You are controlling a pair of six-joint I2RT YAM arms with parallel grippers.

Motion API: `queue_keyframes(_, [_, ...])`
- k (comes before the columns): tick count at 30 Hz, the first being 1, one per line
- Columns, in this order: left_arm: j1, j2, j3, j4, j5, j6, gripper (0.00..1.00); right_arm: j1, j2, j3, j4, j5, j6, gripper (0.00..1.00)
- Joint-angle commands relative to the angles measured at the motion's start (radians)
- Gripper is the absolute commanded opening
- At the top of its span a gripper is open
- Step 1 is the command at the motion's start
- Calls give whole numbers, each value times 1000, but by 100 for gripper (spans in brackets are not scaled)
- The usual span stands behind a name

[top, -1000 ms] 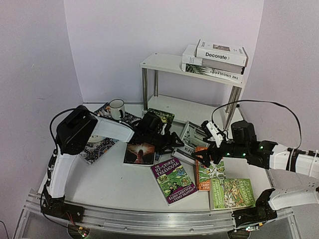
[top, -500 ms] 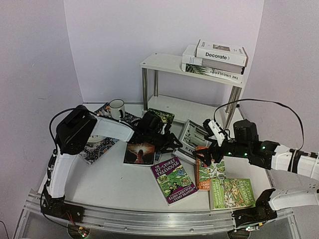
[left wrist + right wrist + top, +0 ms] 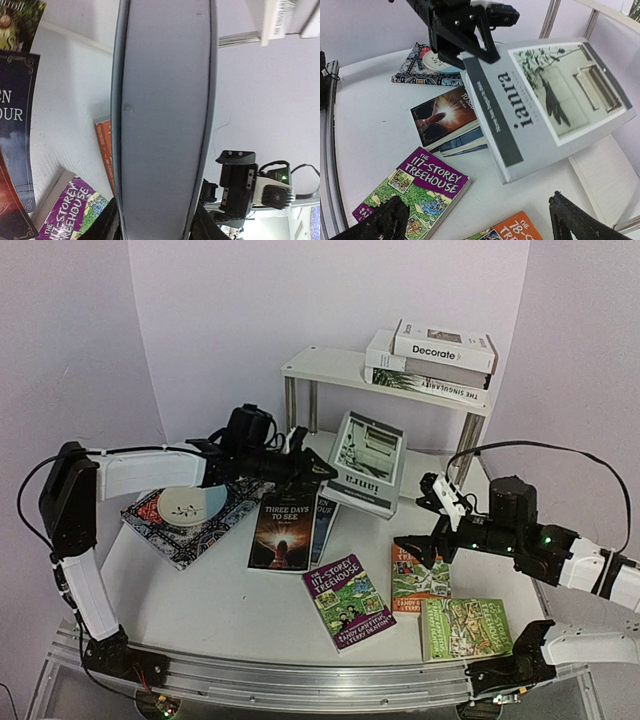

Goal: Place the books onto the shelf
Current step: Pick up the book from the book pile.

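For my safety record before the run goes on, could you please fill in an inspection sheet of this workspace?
Surface: white table, bare at the front left.
Job's things: stack of books on the shelf top; grey book lifted, tilted, before the shelf; purple book, green book, orange book, dark book, blue book lying on the table.
Clutter: patterned mat with a plate, left side.
Grippers: left gripper shut on the grey book's edge; right gripper open, empty, over the orange book.
Cables: black cable arcs high on the right side.
Surroundings: lilac walls; metal rail at the near edge.
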Motion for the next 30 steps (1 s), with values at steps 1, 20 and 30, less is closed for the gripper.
queue_keyframes(1, [24,-115,-51,-54,47,65,38,4,-44,50,12,-54,-66,98])
queue_keyframes(20, [162,-332,-183,-130,300,142,40,31,-36,53,92,-123,-527,98])
queue_keyframes(30, [245,-330,-199,-129,475,158,41,153,71,76,69,48,-861,98])
